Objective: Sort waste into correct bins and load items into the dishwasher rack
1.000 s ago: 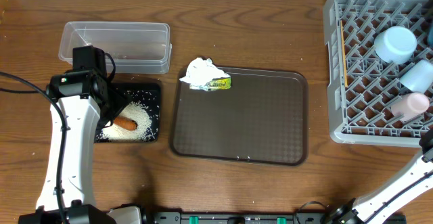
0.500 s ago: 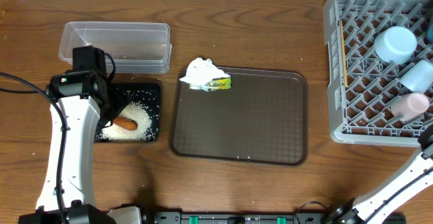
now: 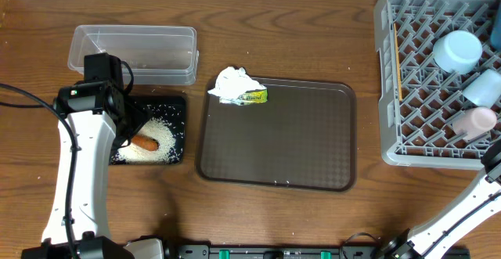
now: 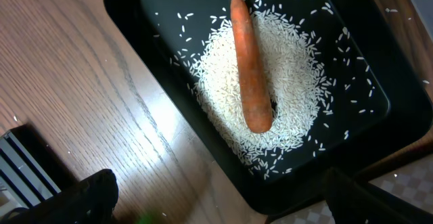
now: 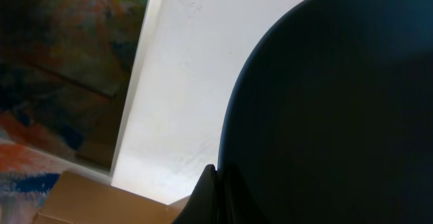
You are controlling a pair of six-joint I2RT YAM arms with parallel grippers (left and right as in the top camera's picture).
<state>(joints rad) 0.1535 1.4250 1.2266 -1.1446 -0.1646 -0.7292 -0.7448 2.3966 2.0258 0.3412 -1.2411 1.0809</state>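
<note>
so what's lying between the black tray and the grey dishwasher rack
Overhead view: the brown serving tray lies between black tray and dishwasher rack, with a crumpled tissue and yellow-green wrapper at its far-left corner.

Carrot and rice under the left gripper (image 4: pixel 220 183), dishes far off to its right.

Straight below the gripper's spread fingers, the small orange carrot (image 4: pixel 249 65) lies flat across the heap of white rice (image 4: pixel 284 109) in the shallow black tray (image 4: pixel 379 88), with loose grains scattered around it. The clear tub (image 3: pixel 133 44) sits just beyond the gripper, beside the tray. To its right, the crumpled white tissue (image 3: pixel 232 83) and the yellow-green wrapper (image 3: pixel 254 96) lie touching. Farthest right is the grey lattice rack (image 3: pixel 387 79), holding a light-blue bowl (image 3: pixel 458 50) and a pale cup (image 3: pixel 472 124).
</note>
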